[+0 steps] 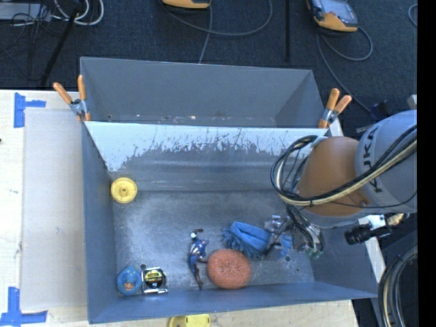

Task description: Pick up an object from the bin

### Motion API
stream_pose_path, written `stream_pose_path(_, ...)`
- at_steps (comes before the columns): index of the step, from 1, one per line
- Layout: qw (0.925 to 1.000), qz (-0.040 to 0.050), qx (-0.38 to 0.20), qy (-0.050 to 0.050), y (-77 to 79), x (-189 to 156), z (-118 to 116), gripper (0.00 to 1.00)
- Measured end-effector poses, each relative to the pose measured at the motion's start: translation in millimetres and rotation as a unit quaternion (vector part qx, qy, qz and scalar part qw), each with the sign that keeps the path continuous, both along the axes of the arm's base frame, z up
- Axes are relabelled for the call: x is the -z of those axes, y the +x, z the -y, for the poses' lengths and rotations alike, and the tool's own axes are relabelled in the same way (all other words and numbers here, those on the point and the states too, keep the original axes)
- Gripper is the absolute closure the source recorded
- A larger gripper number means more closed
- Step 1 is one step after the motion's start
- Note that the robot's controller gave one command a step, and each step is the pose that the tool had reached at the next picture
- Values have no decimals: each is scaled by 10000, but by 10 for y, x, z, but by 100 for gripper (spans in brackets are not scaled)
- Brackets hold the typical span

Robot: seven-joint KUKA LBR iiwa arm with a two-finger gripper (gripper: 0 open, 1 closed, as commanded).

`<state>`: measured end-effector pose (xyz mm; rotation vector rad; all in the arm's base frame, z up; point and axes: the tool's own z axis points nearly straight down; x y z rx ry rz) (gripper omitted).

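My gripper (pixel 285 238) is low in the bin's front right part, under the arm's orange cover. It is at the right end of a crumpled blue cloth-like thing (pixel 245 237) and seems to touch it. A round reddish-brown scrubber ball (pixel 229 268) lies just in front of the blue thing, to its left. A small blue and red figurine (pixel 197 256) lies left of the ball.
A yellow round cap-like thing (pixel 124 190) lies at the left wall, mid-depth. A black and silver tape measure (pixel 142 279) sits in the front left corner. The arm and its cables hang over the bin's right side.
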<state>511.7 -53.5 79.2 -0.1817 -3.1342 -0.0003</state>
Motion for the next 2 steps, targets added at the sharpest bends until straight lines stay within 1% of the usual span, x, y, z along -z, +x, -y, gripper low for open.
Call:
stream_pose_path(1,10000,-3,-40,1,48,-394,9,100)
stream_pose_path(2,9999,15,115,-2,339,-1487,97,100)
